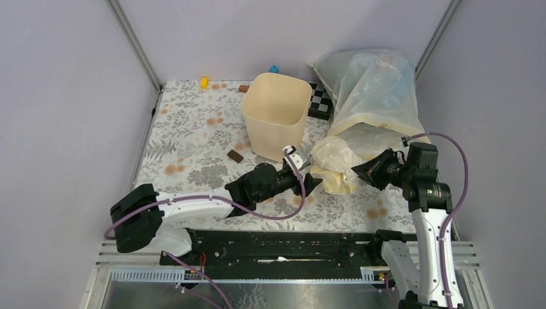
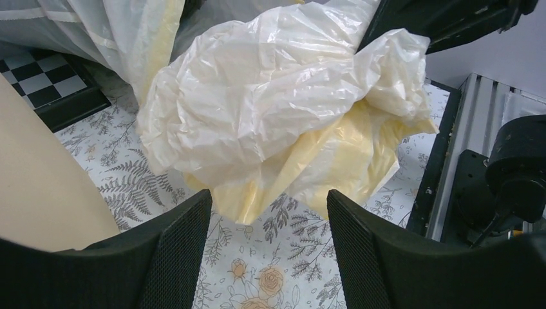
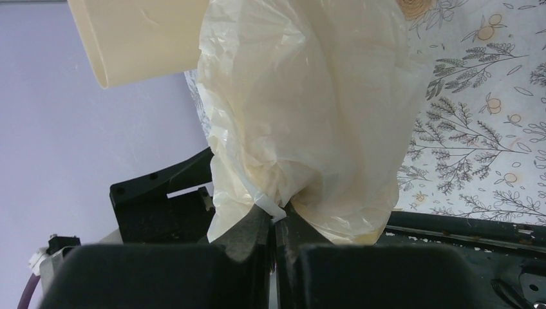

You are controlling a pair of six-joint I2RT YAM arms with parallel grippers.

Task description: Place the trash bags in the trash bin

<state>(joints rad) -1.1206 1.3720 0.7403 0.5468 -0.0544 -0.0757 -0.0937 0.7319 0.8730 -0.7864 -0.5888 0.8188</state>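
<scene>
Not done: trash bags (image 1: 335,168) bunched just beside trash bin (image 1: 275,112), outside it, edge clamped in right gripper (image 3: 275,215). Jaws of left gripper (image 2: 267,196) apart, facing bag, holding nothing. Remaining: lift over bin, release.

White links on left arm (image 1: 193,203) and right arm (image 1: 428,235), black at joints and wrists. On left gripper (image 2: 267,196), broad black fingers (image 2: 174,257) with fine mesh-textured faces. On right gripper (image 3: 275,212), black fingers tapering to wedge tips. Behind the fingers of each, thin purple cable (image 1: 466,170) looping back along the arm
</scene>
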